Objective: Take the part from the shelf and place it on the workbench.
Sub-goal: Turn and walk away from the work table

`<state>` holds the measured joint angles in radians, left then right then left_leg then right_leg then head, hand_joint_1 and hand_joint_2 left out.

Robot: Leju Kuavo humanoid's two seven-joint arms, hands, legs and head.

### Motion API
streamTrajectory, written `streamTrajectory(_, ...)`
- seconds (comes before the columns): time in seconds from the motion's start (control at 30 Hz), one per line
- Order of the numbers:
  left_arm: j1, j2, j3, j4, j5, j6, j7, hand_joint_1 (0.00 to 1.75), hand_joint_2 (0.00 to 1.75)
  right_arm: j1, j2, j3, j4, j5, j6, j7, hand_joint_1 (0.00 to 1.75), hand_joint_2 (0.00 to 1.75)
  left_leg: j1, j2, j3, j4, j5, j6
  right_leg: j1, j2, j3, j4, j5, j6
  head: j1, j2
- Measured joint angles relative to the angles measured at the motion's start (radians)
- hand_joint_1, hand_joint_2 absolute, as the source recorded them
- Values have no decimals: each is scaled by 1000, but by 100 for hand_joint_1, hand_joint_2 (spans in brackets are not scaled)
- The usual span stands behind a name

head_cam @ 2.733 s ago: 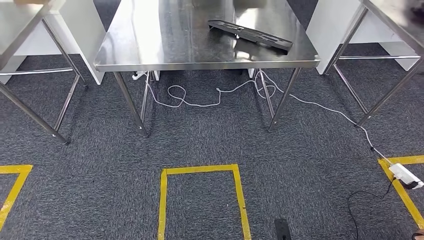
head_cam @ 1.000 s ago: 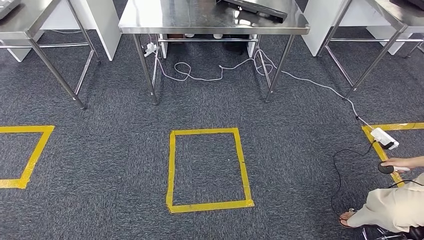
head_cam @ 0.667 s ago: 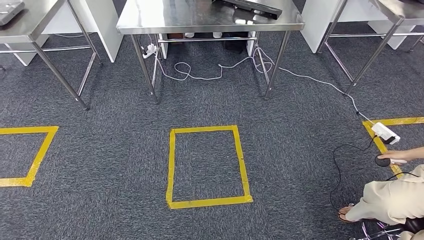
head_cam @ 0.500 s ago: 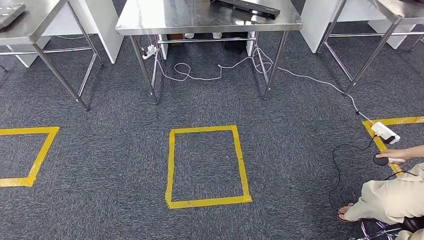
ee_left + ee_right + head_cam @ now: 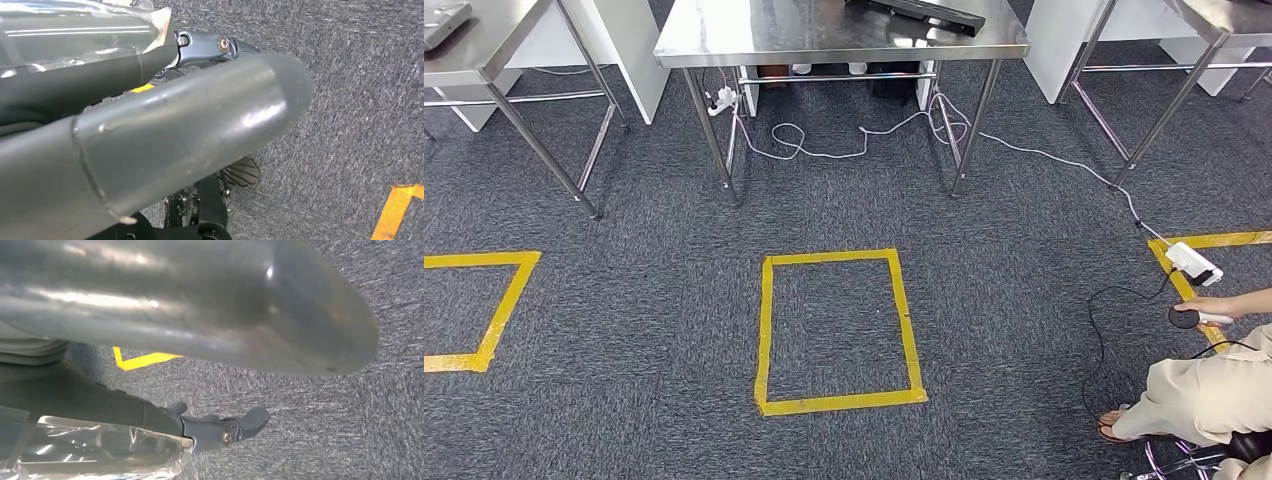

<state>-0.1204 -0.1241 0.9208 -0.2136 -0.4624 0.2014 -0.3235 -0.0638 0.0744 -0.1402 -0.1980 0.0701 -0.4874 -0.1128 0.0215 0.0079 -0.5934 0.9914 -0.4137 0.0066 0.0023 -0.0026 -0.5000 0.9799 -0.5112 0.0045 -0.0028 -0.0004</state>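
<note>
Steel bench (image 5: pixel 724 35) w/ black part (image 5: pixel 924 12) on top, white cable (image 5: pixel 844 150) under, yellow tape square (image 5: pixel 839 330) on grey carpet (image 5: pixel 624 300), person (image 5: pixel 1214 395) sitting at right, left hand (image 5: pixel 165 135) and right hand (image 5: pixel 200 305) hanging, fingers' state cannot tell.

I look down on dark grey carpet (image 5: pixel 644 300) marked with yellow tape: a full rectangle (image 5: pixel 838 330) in the middle and part of another (image 5: pixel 474 305) at the left edge. Ahead stands a steel table (image 5: pixel 754 30) on thin legs, with a second table (image 5: pixel 484 40) to its left and a third (image 5: pixel 1214 20) to its right. White panels (image 5: pixel 629 50) stand between them. A white cable (image 5: pixel 844 152) loops across the carpet under the middle table and runs to a power strip (image 5: pixel 1194 263) on the right.
</note>
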Motion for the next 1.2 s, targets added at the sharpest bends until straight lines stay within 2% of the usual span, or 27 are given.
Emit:
streamTrajectory(0.07,0,0,0,0,0,0,0,0,0,0,0,-7,0,-11,2,-6,0,0,-2,0,-2,3,-1,3,-4,0,-1,0,1,2,0,0)
streamTrajectory(0.17,0,1,0,0,-1,0,0,0,0,1,4,-17,0,-23,4,-12,0,0,-5,-1,-9,11,-4,13,-12,0,-1,-1,4,7,-1,0)
streamTrajectory(0.27,-1,1,0,0,-1,0,0,0,0,1,6,-27,0,-29,6,-13,0,0,-2,3,-2,-9,6,23,-8,0,-1,-6,4,16,-1,0)
streamTrajectory(0.3,-1,0,0,0,-2,0,0,0,0,1,6,-29,0,-30,6,-13,0,0,1,6,3,-22,13,27,-6,1,-8,9,-7,16,0,0)
streamTrajectory(0.33,-2,-1,0,0,-2,0,0,0,0,1,6,-30,0,-30,6,-13,0,0,6,11,6,-35,21,30,-6,1,-26,45,-29,15,1,0)
streamTrajectory(0.4,-2,-2,-1,0,-2,0,0,0,0,2,4,-34,1,-30,6,-13,0,0,10,23,4,-43,27,33,-15,2,-88,169,-91,13,4,0)
streamTrajectory(0.43,-3,-3,-1,0,-2,0,0,0,0,3,4,-35,1,-30,6,-13,0,0,11,29,1,-43,29,31,-21,2,-117,229,-114,18,5,0)
streamTrajectory(0.47,-3,-3,-1,0,-2,0,0,0,0,4,3,-36,2,-30,6,-13,0,0,12,35,-1,-42,30,28,-27,2,-132,260,-122,28,5,0)
streamTrajectory(0.5,-3,-4,-1,0,-2,0,1,0,0,5,1,-37,3,-31,6,-13,0,0,15,41,-4,-41,32,23,-34,1,-125,250,-112,42,5,0)
streamTrajectory(0.53,-2,-4,-1,0,-1,0,1,0,0,6,0,-38,4,-31,6,-13,0,0,20,48,-7,-39,33,17,-42,-4,-98,201,-89,59,5,0)
streamTrajectory(0.57,-2,-5,-1,0,-1,0,2,0,0,6,-2,-38,4,-31,6,-13,0,0,23,55,-9,-33,33,8,-50,-20,-59,126,-61,76,6,0)
streamTrajectory(0.6,-2,-5,-1,0,-1,0,2,0,0,4,-1,-38,4,-31,6,-13,0,0,25,63,-12,-26,30,-4,-52,-41,-29,63,-34,87,8,0)
streamTrajectory(0.63,-1,-4,-1,0,-1,0,3,0,0,1,0,-38,4,-30,7,-13,0,0,26,70,-12,-18,26,-16,-53,-57,-11,21,-16,86,8,0)
streamTrajectory(0.67,-1,-4,-1,0,-1,0,3,0,0,-1,1,-38,4,-30,8,-13,0,0,25,78,-10,-13,21,-26,-52,-66,-6,4,-6,77,8,0)
streamTrajectory(0.73,-1,-4,-1,0,-1,0,3,0,0,-2,0,-38,4,-29,8,-12,0,0,28,96,-1,-14,18,-40,-46,-50,-15,13,1,48,5,0)
streamTrajectory(0.77,-1,-5,-1,0,-1,0,3,0,0,-1,0,-38,4,-29,8,-12,0,0,33,95,2,-13,13,-45,-47,-40,-16,14,4,38,3,0)
streamTrajectory(0.8,-2,-6,-1,0,-1,0,3,0,0,-1,0,-38,4,-29,8,-12,0,0,37,82,-2,1,-4,-48,-47,-31,-17,15,8,29,2,0)
streamTrajectory(0.83,-1,-6,-1,0,-1,0,3,0,0,0,0,-39,4,-29,8,-12,0,0,38,61,-16,39,-38,-49,-46,-22,-18,15,14,21,0,0)
streamTrajectory(0.87,0,-6,-1,0,-1,0,3,0,0,0,0,-39,4,-29,8,-12,0,0,36,34,-40,100,-84,-47,-44,-13,-20,15,19,13,-3,0)
streamTrajectory(0.93,3,-5,-1,0,0,0,3,0,0,0,2,-39,4,-28,8,-12,0,0,26,3,-96,246,-166,-36,-32,9,-28,17,25,3,-6,0)
streamTrajectory(0.97,5,-5,-1,0,0,0,3,0,0,1,2,-39,4,-28,8,-12,0,0,22,0,-111,292,-182,-29,-27,20,-30,17,27,0,-6,0)
streamTrajectory(1.0,5,-5,-1,0,0,0,3,0,0,2,2,-39,5,-28,9,-11,0,0,17,-3,-109,298,-175,-20,-21,33,-31,17,28,0,-6,0)
streamTrajectory(1.03,6,-5,-1,0,0,0,3,0,0,3,2,-39,5,-28,9,-10,0,0,13,-7,-87,265,-152,-10,-16,45,-30,18,28,-1,-6,0)
streamTrajectory(1.07,6,-5,-1,0,1,0,2,0,0,2,2,-39,5,-28,10,-8,0,0,8,-22,-51,200,-118,4,-12,59,-29,18,28,-1,-6,0)
streamTrajectory(1.1,6,-3,-1,0,1,0,2,0,0,2,4,-39,5,-27,10,-7,0,0,5,-50,-13,131,-91,19,-8,72,-28,18,28,0,-5,0)
streamTrajectory(1.17,7,-2,-1,1,2,0,2,0,0,-2,6,-39,5,-27,13,-6,0,0,-1,-92,33,42,-66,36,-6,95,-32,19,30,4,-2,0)
streamTrajectory(1.2,7,-1,-1,1,1,0,1,0,0,-3,8,-39,5,-26,14,-5,0,0,-4,-98,38,32,-69,38,-9,106,-36,19,32,8,-2,0)
